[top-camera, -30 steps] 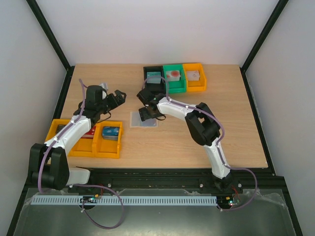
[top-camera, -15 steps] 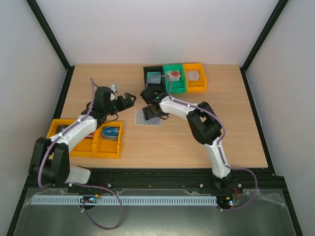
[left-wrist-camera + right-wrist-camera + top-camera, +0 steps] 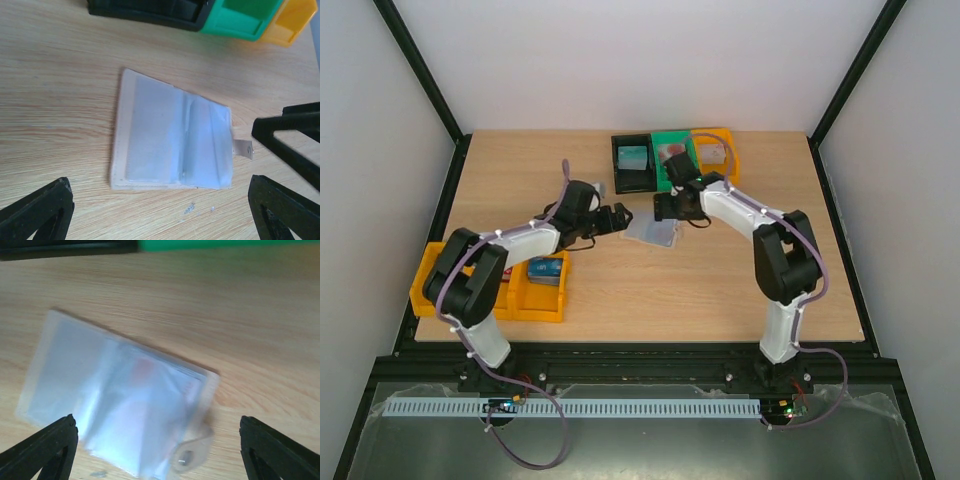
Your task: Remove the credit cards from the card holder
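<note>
Top external view shows us the card holder (image 3: 651, 232) lying open on the table (image 3: 720, 290), just nearer than the green bin (image 3: 661, 165). The right gripper (image 3: 665, 207) hovers right before that bin and the left gripper (image 3: 617, 218) nearer and leftward of it, both spread wide, holding nothing. A faint red patch inside may be a credit card (image 3: 142, 367), though blur leaves us unsure.
</note>
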You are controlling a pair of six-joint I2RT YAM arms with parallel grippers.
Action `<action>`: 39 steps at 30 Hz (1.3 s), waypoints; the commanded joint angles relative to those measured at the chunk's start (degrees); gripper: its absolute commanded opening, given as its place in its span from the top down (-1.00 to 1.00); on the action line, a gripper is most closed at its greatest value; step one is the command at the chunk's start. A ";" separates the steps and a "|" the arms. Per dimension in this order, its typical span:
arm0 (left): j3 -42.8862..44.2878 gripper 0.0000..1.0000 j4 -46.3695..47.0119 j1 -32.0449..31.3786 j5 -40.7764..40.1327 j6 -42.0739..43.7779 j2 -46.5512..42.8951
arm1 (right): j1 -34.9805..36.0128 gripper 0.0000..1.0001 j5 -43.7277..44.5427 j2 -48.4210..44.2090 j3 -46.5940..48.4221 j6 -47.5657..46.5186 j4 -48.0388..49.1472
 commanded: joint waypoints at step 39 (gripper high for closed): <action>5.99 0.43 15.67 -4.16 14.12 -3.21 18.07 | -7.23 -0.01 -30.39 7.61 -10.24 12.95 20.67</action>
